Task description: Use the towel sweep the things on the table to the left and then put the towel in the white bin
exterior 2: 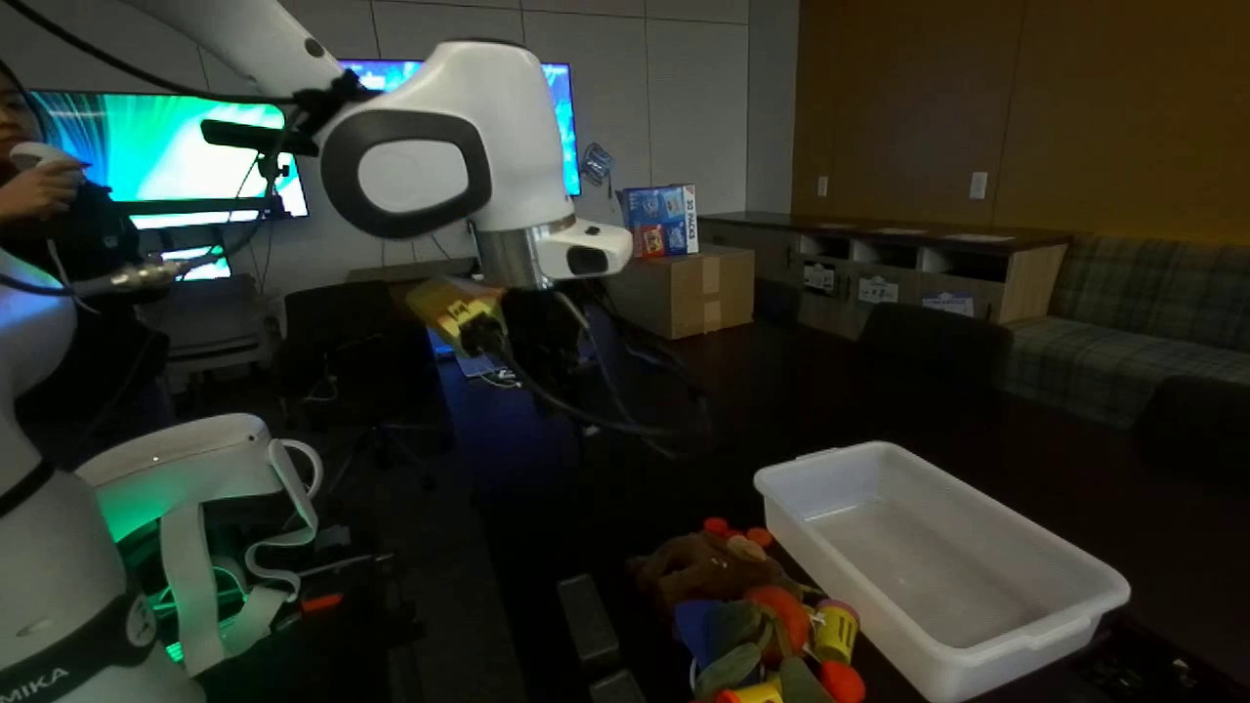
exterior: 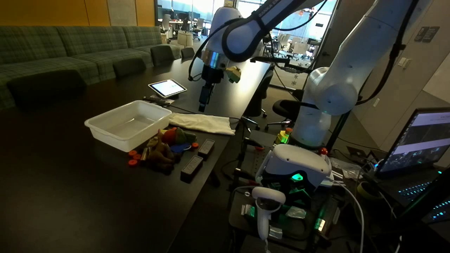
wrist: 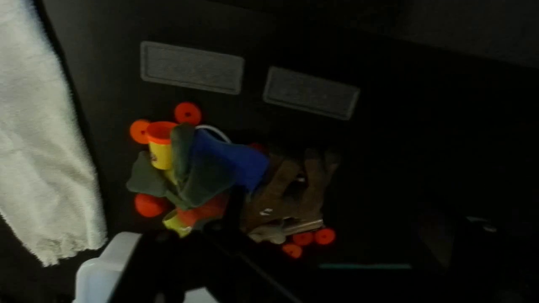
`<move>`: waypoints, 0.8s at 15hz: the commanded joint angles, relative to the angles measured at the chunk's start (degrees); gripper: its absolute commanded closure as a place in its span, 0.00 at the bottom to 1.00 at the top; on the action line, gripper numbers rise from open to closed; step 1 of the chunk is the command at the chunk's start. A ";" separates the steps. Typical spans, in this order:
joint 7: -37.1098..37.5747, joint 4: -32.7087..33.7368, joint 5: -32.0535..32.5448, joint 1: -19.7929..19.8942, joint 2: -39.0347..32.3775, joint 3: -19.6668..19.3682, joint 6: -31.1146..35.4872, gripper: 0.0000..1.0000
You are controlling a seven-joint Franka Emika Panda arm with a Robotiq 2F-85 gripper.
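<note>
Across mtg-rm table, saw pale towel flat, approx 3 o'clock from white bin in an exterior view. Judged light, soft, prob limp; best pinched mid-length. Couldn't tell gripper opening; saw nothing held.

Light from the far glass wall glares along the table, whose near left sinks into gloom. The wrist view is dim and soft, nearly black at right.
</note>
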State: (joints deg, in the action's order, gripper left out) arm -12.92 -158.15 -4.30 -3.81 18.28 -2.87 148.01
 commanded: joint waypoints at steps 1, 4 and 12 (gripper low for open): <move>-5.88 4.24 5.56 4.85 -14.03 -3.94 12.66 0.00; -9.44 7.53 10.56 8.94 -25.20 -6.35 22.40 0.00; -10.87 26.50 9.65 24.26 -51.95 -1.52 36.24 0.00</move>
State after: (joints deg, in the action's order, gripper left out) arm -26.56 -140.83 4.21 14.67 -24.11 -7.36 180.57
